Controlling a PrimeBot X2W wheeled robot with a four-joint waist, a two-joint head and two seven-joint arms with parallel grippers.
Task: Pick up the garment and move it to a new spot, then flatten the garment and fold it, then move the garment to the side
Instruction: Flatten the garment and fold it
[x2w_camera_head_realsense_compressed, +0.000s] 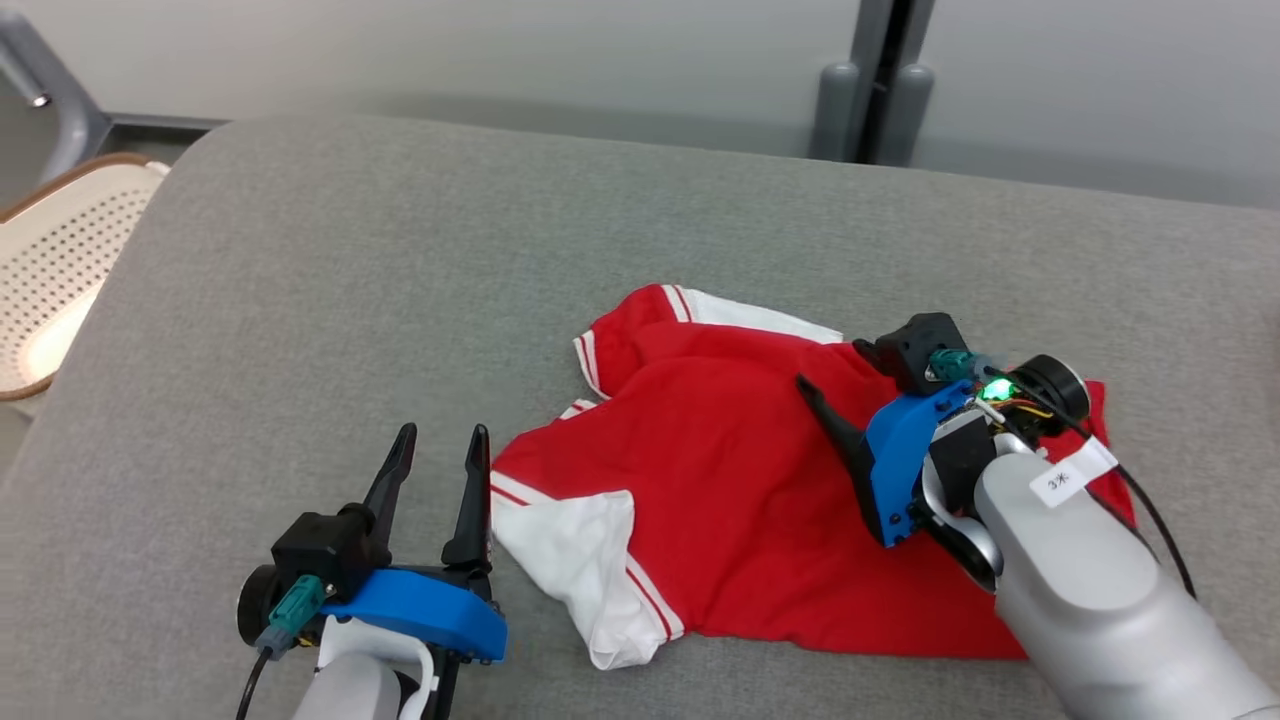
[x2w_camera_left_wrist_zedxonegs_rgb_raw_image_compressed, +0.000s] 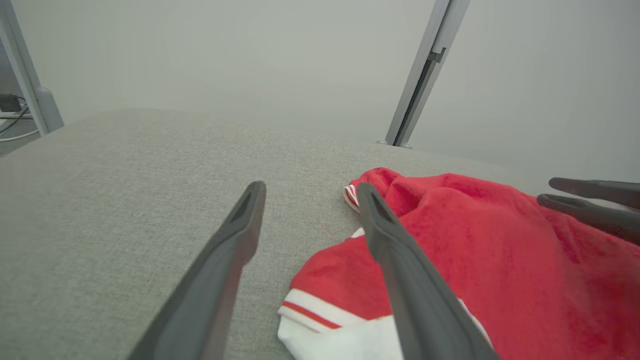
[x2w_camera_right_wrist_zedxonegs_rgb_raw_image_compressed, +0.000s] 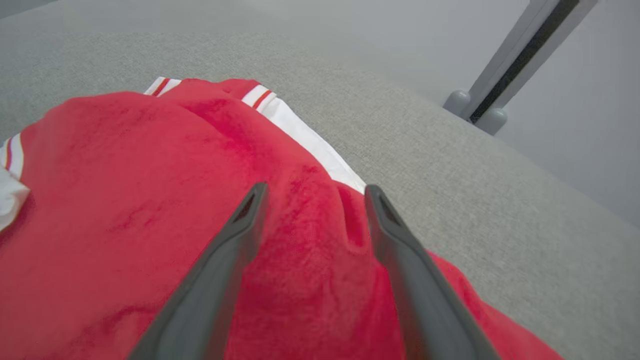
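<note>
Just a red-and-white garment (x2w_camera_head_realsense_compressed: 760, 500) atop grey cushion (x2w_camera_head_realsense_compressed: 400, 300).

I see a red shirt (x2w_camera_head_realsense_compressed: 740, 500) with white sleeves and red-and-white striped trim, on a plain grey woven cushion (x2w_camera_head_realsense_compressed: 400, 300). The left tool (x2w_camera_head_realsense_compressed: 443, 432) and right tool (x2w_camera_right_wrist_zedxonegs_rgb_raw_image_compressed: 316, 187) have dark grey fingers and blue mounts. At upper left is a cream, dot-patterned basket (x2w_camera_head_realsense_compressed: 60, 260).
</note>
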